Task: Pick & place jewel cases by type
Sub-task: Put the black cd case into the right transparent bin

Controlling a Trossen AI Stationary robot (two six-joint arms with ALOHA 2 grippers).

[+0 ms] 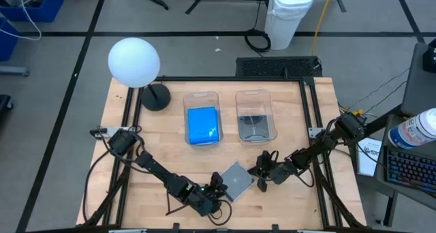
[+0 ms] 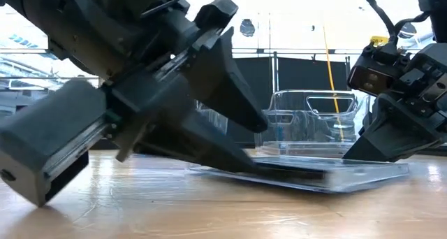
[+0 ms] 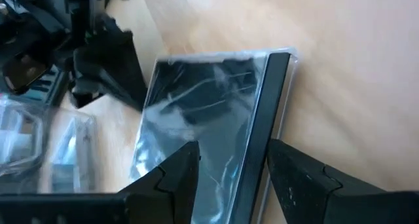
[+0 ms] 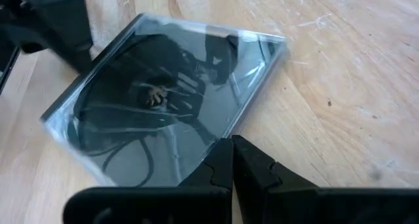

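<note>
A squarish grey see-through jewel case (image 1: pixel 237 179) lies flat on the wooden table near its front edge, between my two grippers. My left gripper (image 3: pixel 234 149) reaches it from the near left, open, with its fingers on either side of the case's dark spine. My right gripper (image 4: pixel 232 145) is shut, its tips at the case's right edge. Farther back stand two clear tubs. The left tub (image 1: pixel 186 110) holds bright blue cases (image 1: pixel 203 125). The right tub (image 1: pixel 238 110) holds a grey case (image 1: pixel 255 126). My left gripper slants down from the near left. One finger (image 3: pixel 294 178) lies alongside the outer side of the dark spine (image 3: pixel 265 112); the other (image 3: pixel 173 178) stands over the clear cover. Whether either presses on the case, I cannot tell. My right gripper's shut fingertips (image 4: pixel 219 162) meet the case at its right edge (image 4: pixel 216 135), slanting down from the right. The case lies on the table; I cannot tell whether the tips rest on the cover or against the edge.
A white globe lamp (image 1: pixel 134 61) on a black base (image 1: pixel 155 97) stands at the far left. A black frame rail (image 1: pixel 310 124) runs along the table's sides. Bare wood lies between the tubs and the case.
</note>
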